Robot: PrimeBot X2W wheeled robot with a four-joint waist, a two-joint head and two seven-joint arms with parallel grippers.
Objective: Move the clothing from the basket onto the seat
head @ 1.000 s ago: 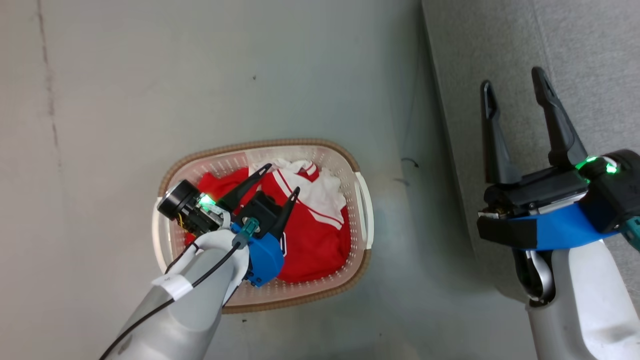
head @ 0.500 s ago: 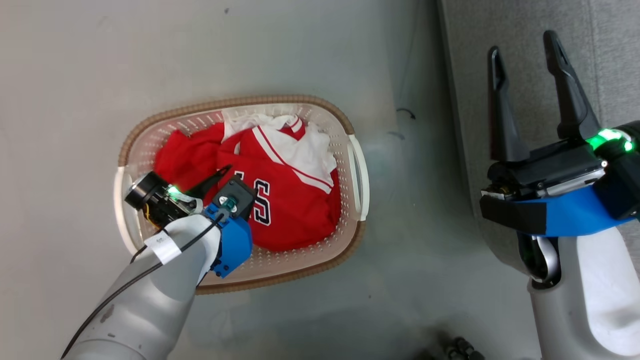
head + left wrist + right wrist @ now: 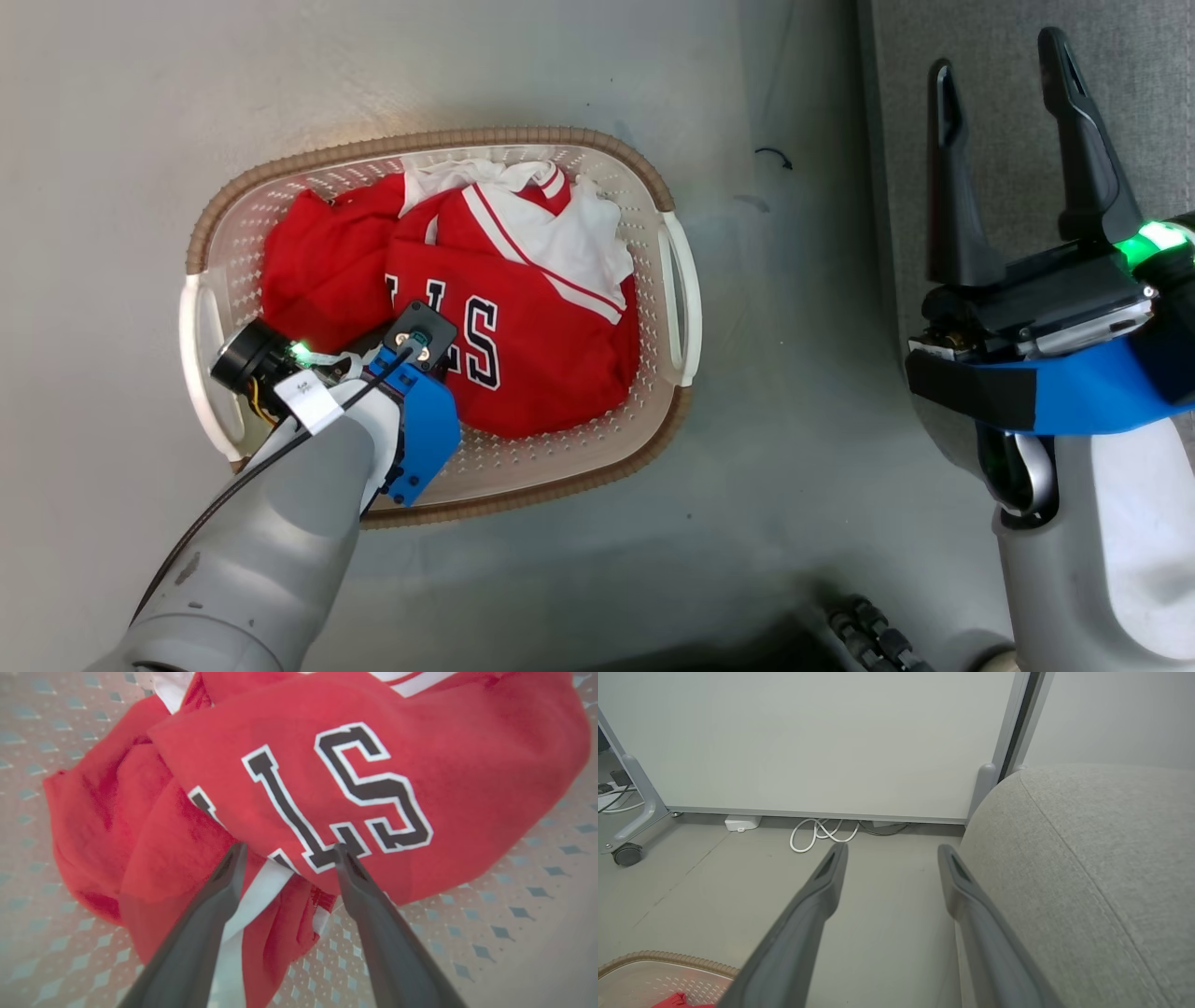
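Note:
The clothing, a red jersey with white trim and black white-edged letters over another red garment, lies heaped in the basket on the floor. My left arm reaches straight down into the basket's near left part, its wrist hiding the fingers there. In the left wrist view my left gripper is open, both fingertips touching the clothing at the jersey's lower edge, nothing clamped. My right gripper stands open and empty over the edge of the grey seat, also seen as the right gripper beside the seat.
Bare grey floor separates basket and seat. Ahead of the right gripper stand a white panel wall, a coiled white cable and a castor foot. A dark part of my base shows at the bottom.
The head camera has shifted, so the basket sits higher and further left. My left gripper has gone down into the basket onto the jersey. The right gripper stays open.

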